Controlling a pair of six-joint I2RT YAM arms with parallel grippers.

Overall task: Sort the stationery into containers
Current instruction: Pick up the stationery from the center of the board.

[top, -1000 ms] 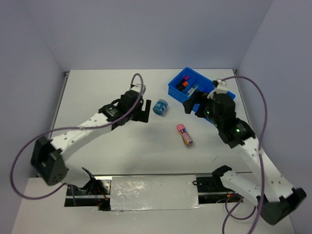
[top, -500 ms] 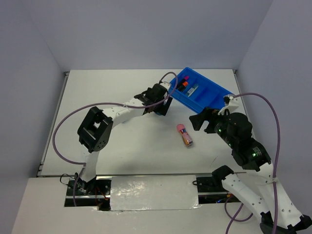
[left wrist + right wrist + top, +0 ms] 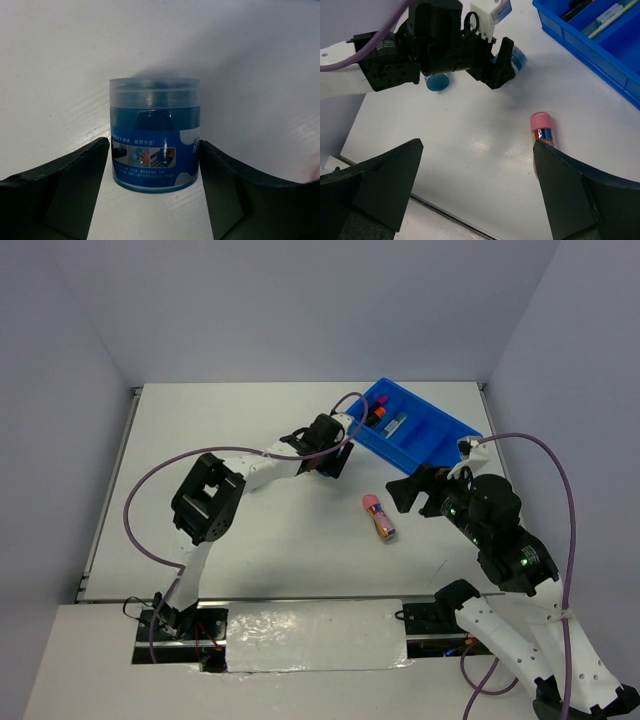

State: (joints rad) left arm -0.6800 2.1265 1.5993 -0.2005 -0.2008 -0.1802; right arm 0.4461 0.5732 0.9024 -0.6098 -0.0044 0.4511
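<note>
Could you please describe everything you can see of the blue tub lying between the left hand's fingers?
The blue tub is a round, see-through plastic jar with blue contents, a paler translucent lid and a blue printed label bearing small pictures and white text. It lies on its side on the white table, between the fingers of the left hand, which sit close beside both its sides; whether they actually press it cannot be told.

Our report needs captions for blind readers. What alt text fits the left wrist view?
A round blue tub with a clear lid lies on its side on a white table, between the left claw's two dark fingers. Whether they touch it is unclear.
</note>
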